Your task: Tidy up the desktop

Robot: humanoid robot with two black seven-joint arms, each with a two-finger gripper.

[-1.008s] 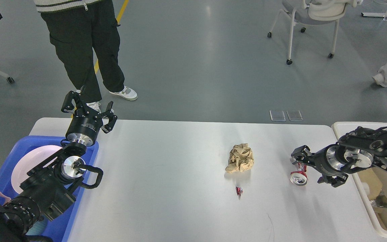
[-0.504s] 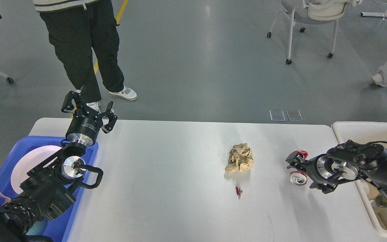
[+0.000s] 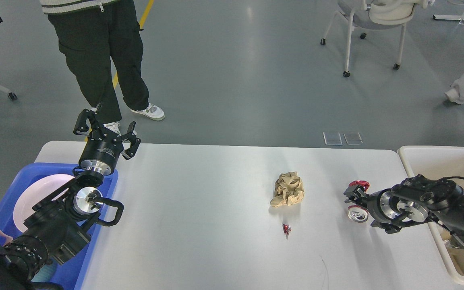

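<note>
Right gripper (image 3: 357,201) dropped lower, jaws clamping can (image 3: 357,212) near desktop (image 3: 199,209) right edge; left gripper (image 3: 107,131) jaws spread.

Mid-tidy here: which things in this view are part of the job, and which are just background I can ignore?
Part of the job:
- desktop
- crushed red can at the right gripper
- crumpled brown paper
- small red scrap
- cream bin
- blue tray with pink plate
- left gripper, open and empty

Just background:
- standing person
- chair

My left gripper (image 3: 105,131) points forward, fingers (image 3: 81,123) spread wide. My right gripper (image 3: 355,201) lies low, pointing left, fingers hard to separate.
</note>
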